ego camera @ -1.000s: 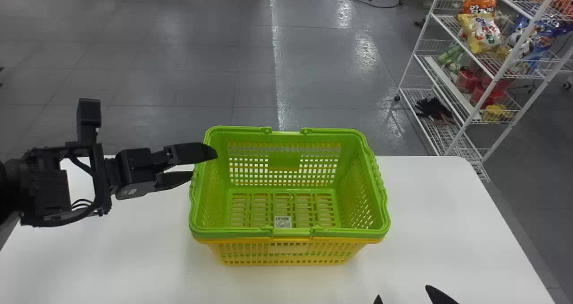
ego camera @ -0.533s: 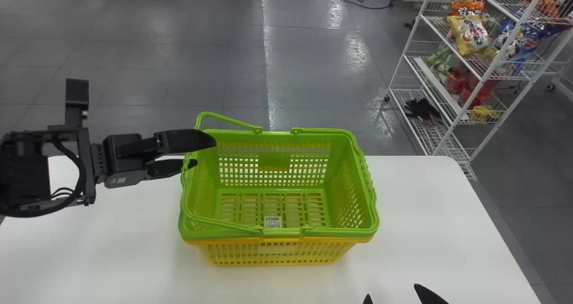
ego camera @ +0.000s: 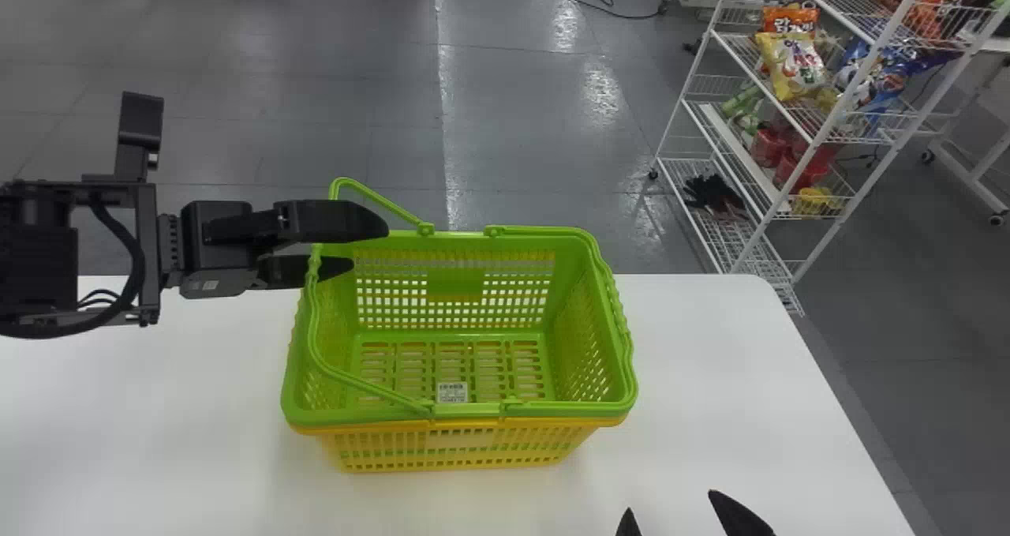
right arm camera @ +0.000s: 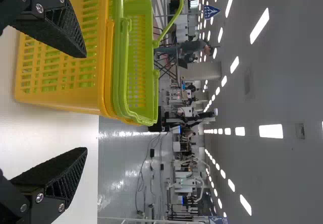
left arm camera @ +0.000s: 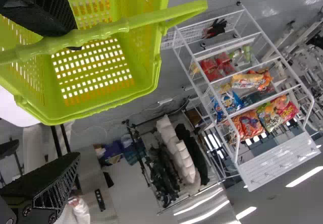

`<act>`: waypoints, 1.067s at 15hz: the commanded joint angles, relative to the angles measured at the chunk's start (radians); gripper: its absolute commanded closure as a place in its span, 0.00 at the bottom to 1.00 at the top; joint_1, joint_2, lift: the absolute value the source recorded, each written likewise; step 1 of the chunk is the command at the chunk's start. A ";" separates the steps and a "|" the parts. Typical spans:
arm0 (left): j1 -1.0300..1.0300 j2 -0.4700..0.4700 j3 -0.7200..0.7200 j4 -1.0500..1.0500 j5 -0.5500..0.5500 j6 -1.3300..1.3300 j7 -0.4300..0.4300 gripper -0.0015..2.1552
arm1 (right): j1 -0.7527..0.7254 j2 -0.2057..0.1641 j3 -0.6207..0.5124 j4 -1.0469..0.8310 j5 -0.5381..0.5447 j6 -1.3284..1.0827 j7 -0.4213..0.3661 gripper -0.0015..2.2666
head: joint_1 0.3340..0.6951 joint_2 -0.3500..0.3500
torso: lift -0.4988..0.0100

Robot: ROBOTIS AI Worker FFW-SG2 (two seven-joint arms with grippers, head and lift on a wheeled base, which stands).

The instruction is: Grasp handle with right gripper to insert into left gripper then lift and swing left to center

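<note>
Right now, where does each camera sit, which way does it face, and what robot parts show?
Head view: on the head, facing forward and down at a green plastic basket nested in a yellow plastic basket on a white table; left gripper and right gripper show.
Left wrist view: left wrist, facing past the green handle toward a white wire shelf; left gripper.
Right wrist view: right wrist, facing past both baskets into the room; right gripper.
Shared: head and left wrist views show the shelf.
</note>
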 commanded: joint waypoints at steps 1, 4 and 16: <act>-0.025 -0.006 -0.028 0.000 0.014 0.003 0.006 0.02 | 0.000 0.006 -0.026 -0.015 -0.005 0.002 -0.001 0.07 | 1.00 0.24 | 0.80; -0.060 -0.026 -0.057 0.000 0.012 0.021 0.010 0.02 | 0.000 0.017 -0.075 -0.048 -0.012 0.002 -0.001 0.09 | 1.00 0.18 | 0.80; -0.109 -0.032 -0.109 0.028 0.012 0.027 0.026 0.02 | -0.176 0.006 -0.140 -0.196 0.067 0.395 -0.113 0.97 | 1.00 0.04 | 0.80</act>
